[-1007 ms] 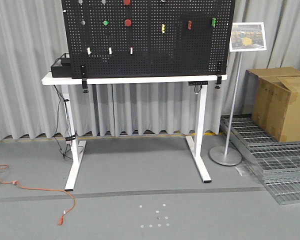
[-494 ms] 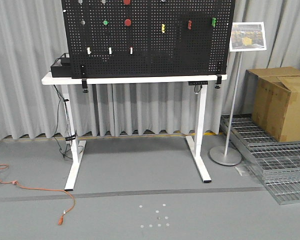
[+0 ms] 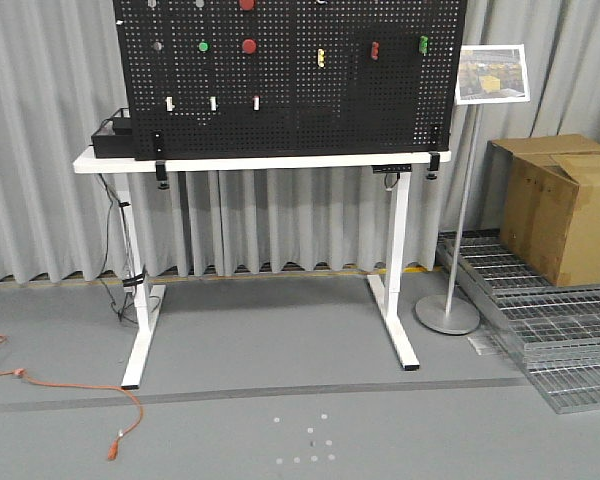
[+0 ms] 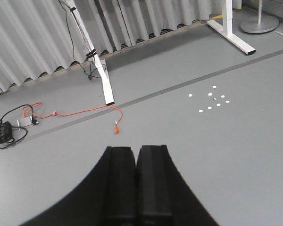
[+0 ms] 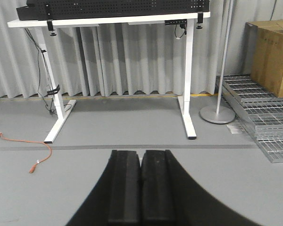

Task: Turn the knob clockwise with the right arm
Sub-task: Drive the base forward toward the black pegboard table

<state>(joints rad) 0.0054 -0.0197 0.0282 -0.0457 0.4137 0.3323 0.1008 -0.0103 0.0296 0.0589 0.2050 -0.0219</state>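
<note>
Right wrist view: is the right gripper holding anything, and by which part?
Nothing is held. The right gripper is shut and empty above the floor, well away from the pegboard. The left gripper is shut and empty too.

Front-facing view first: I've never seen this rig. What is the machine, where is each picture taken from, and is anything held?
This is a two-armed robot on a mobile base. The front-facing view looks ahead from it at a white table carrying an upright black pegboard with coloured buttons and a small silver-grey knob near its upper left. The other two pictures come from cameras on the wrists: the black shapes at their lower edge are the left gripper and right gripper, both shut, holding nothing, well short of the board.
</note>
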